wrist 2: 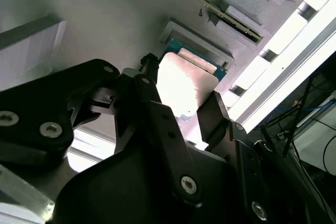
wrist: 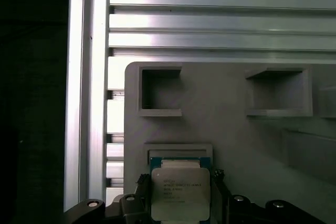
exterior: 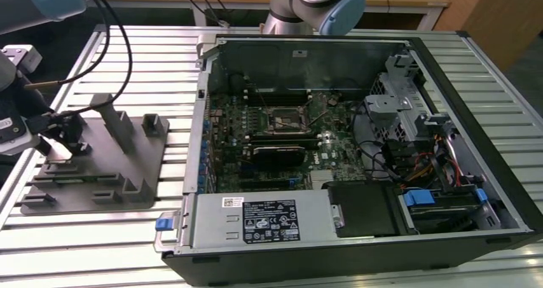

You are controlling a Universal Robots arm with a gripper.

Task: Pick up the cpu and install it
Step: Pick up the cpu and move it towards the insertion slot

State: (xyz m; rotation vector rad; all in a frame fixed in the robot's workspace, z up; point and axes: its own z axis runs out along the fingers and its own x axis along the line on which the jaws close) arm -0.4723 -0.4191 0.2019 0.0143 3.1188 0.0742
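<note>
silvery cpu lies in its pocket by an edge of the grey holder, the gripper straddling it, clamped or not i cannot tell: pick-up step, i judge, calling for a square, level lift.

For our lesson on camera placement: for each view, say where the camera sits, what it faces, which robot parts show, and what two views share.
Exterior view: a separate raised camera looking down on the open computer case and grey fixture; the arm shows.
First wrist view: rides the arm, facing squarely onto the grey fixture and cpu; the tool shows.
Second wrist view: rides the arm, looking slantwise past the tool at the cpu.
Shared: both wrist views show cpu and tool.
</note>
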